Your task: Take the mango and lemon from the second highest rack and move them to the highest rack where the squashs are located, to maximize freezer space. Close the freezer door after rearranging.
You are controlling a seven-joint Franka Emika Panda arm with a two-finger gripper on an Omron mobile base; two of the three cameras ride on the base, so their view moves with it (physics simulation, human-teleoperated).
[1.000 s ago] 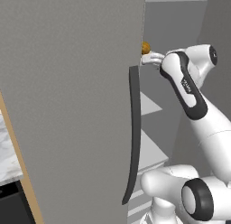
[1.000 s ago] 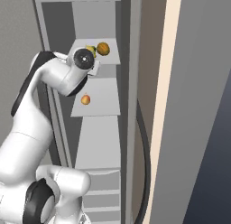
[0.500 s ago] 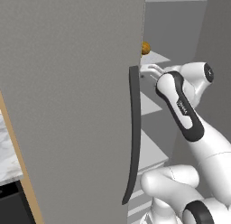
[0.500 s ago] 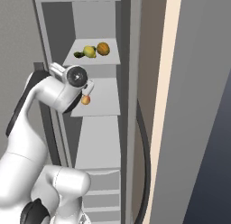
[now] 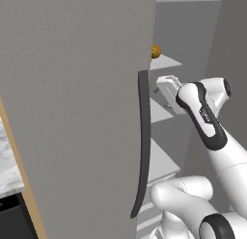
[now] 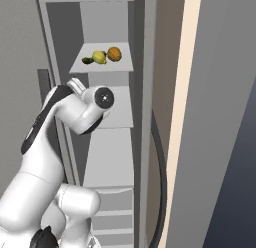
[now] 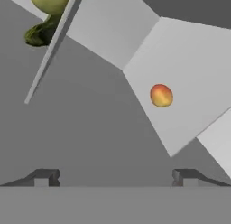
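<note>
- Down from the top shelf [image 6: 102,66] came my claw [image 7: 115,175], which a second before had been level with the fruit there; it sat by the second shelf [image 7: 189,78].
- My claw's fingers [image 7: 45,177] stood wide apart, holding nothing.
- On the second shelf lay the mango [image 7: 161,95], alone, ahead of the claw and apart from it.
- On the top shelf sat the lemon [image 6: 99,57], just beside an orange squash [image 6: 114,54].
- Beside me, the freezer door [image 5: 72,112] stood open.

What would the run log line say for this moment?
gripper: open, empty | mango: on second highest rack, untouched | freezer door: open
</note>
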